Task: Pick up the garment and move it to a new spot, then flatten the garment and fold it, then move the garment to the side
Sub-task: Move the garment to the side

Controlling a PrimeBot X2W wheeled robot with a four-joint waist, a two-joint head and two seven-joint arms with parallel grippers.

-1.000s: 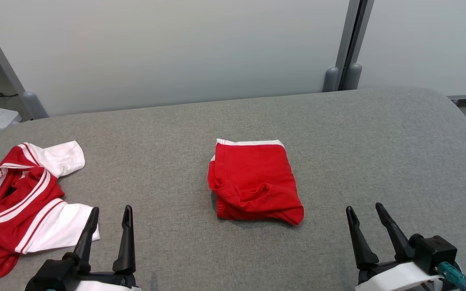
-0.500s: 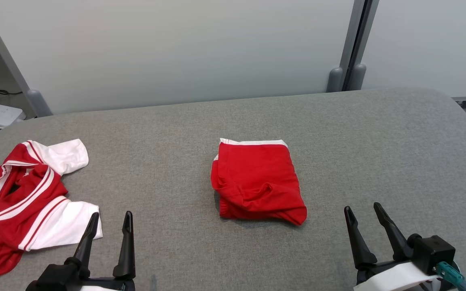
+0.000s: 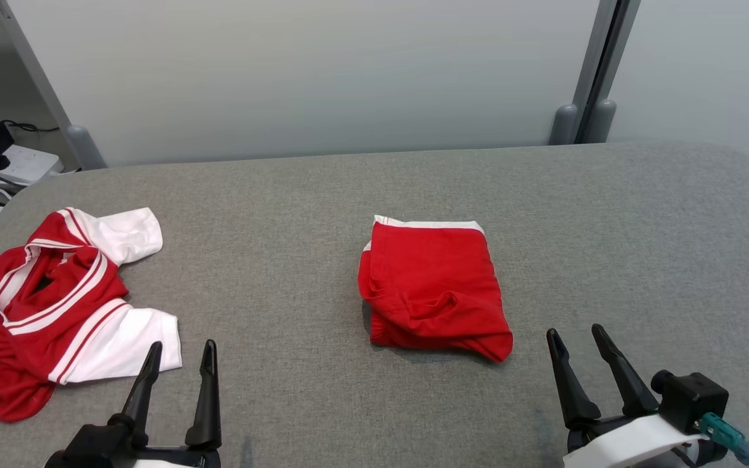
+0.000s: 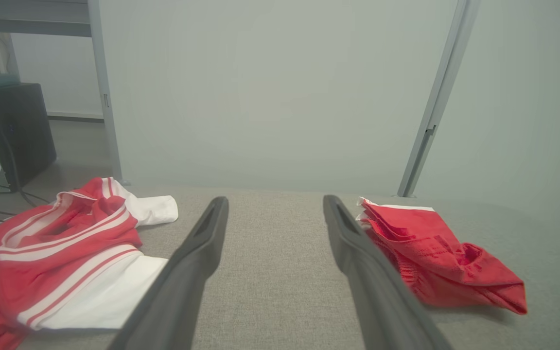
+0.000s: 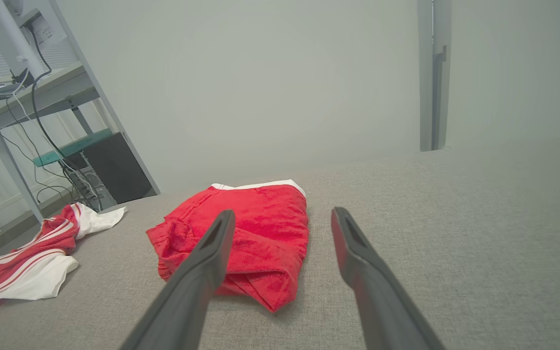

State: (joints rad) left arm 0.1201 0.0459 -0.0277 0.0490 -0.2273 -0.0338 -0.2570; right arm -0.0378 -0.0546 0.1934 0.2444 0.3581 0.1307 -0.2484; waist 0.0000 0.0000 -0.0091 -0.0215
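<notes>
Ahead of the spread left tool and right tool, the folded garment lies on the table, clear of edges.

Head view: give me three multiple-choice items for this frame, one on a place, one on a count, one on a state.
1. Where is the folded garment? A. middle of the table B. far right edge C. on the floor
2. How many garments lie on the table? A. one B. two C. three
3. The left gripper and right gripper are: A. open, empty B. both shut on cloth C. one shut
Answers: 1 A, it lies centrally, ahead of both grippers; 2 B, folded garment plus a crumpled shirt; 3 A, jaws apart, nothing between.
</notes>
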